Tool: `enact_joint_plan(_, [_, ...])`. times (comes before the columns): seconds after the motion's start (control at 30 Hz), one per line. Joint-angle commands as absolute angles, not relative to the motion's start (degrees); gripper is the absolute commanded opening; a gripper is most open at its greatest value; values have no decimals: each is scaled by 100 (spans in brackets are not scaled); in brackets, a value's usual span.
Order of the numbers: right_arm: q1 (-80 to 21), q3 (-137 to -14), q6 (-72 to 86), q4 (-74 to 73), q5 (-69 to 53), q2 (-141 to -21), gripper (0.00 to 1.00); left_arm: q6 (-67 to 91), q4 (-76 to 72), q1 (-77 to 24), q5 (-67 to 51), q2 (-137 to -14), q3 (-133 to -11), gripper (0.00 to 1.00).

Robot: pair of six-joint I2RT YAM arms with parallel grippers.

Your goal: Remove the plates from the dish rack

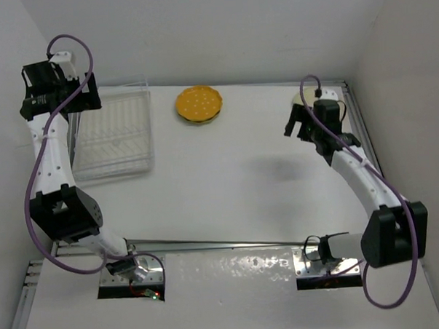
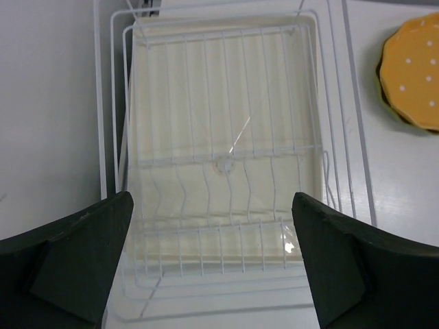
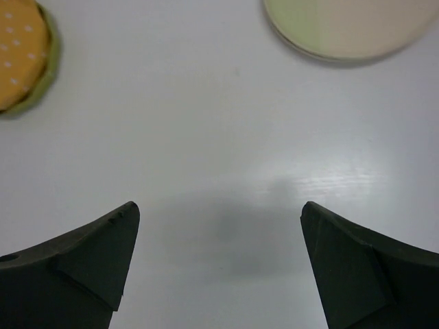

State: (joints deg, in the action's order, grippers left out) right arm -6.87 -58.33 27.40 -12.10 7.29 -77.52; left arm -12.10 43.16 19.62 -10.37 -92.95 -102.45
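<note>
The dish rack point(image 1: 115, 136) stands at the far left and holds no plates; the left wrist view shows its bare wire slots point(image 2: 219, 110). The orange-yellow dotted plate point(image 1: 199, 103) lies on the table at the back middle, stacked on a lime green plate whose rim point(image 3: 49, 58) shows under it. It also shows in the left wrist view point(image 2: 415, 65) and the right wrist view point(image 3: 17, 51). A cream plate point(image 3: 350, 27) lies at the back right, mostly hidden by the right arm in the top view. The pink plate is not visible. My left gripper point(image 1: 74, 94) point(image 2: 212, 205) hangs open above the rack. My right gripper point(image 1: 298, 124) point(image 3: 219, 212) is open and empty over bare table.
White walls close in on the left, back and right. A metal rail point(image 1: 208, 244) runs along the near side of the table between the arm bases. Bare white table point(image 1: 242, 178) lies between the rack and the right arm.
</note>
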Motion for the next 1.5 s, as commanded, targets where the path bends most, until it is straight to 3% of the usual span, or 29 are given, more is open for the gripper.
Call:
enact_joint_plan(0.0, [-624, -5075, 2128, -1459, 1607, -6989, 99, -1371, 4157, 2004, -765, -8807, -9793, 100])
enact_joint_plan(0.23, [-571, -3869, 1846, -1415, 2679, -5531, 99, -1660, 4140, 2004, -984, -8008, -9124, 100])
enact_joint_plan(0.57, [-563, -3463, 1363, -1310, 3260, -4580, 99, -642, 3806, 1995, -660, -7357, -8799, 100])
enact_joint_plan(1.47, [-563, -3217, 1318, -1310, 3305, -4307, 99, -589, 3761, 1995, -386, -6741, -7989, 100])
